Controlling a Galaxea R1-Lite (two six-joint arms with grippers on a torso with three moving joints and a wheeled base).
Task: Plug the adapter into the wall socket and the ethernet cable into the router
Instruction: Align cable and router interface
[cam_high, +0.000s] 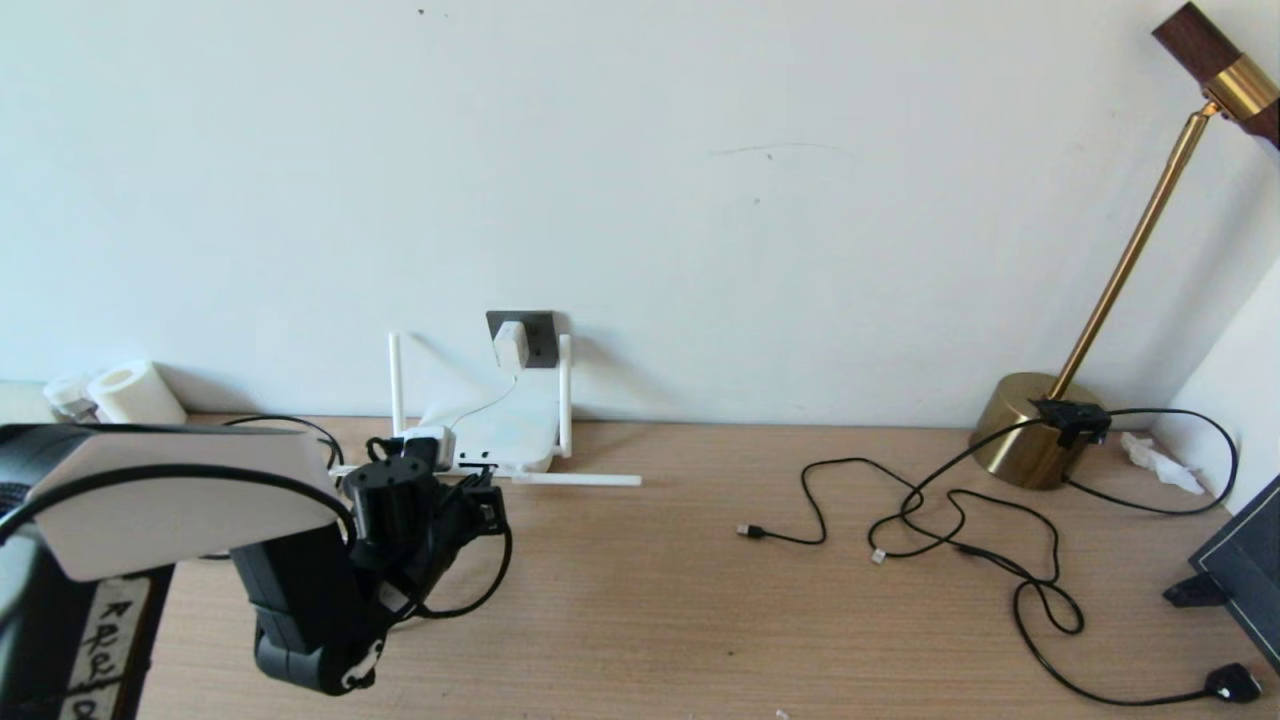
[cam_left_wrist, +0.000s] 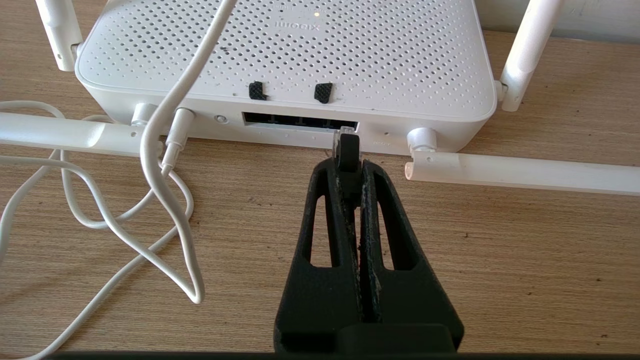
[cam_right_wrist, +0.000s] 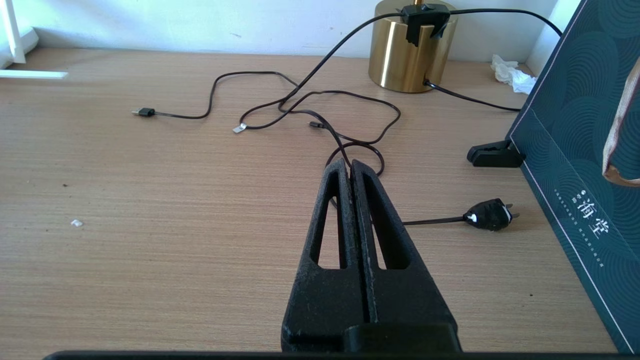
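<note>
The ethernet cable is pinched at its plug end between the fingers of the left gripper; the clear tip of the plug is seen at the right end of the dark port row on the front edge of the router, touching it or just in front of it, which cannot be told. In the head view the router is found left of centre, lying on the table against the wall, with the left gripper just below it in the lower left. The adapter is seated in the wall socket directly above the router, and its thin white cord is run down over the router to a jack left of the ports, with loose loops lying on the table. The right gripper is shown with its fingers pressed together and nothing between them, held above the right part of the table, where thin black cables and a black mains plug are spread before a brass lamp base.
</note>
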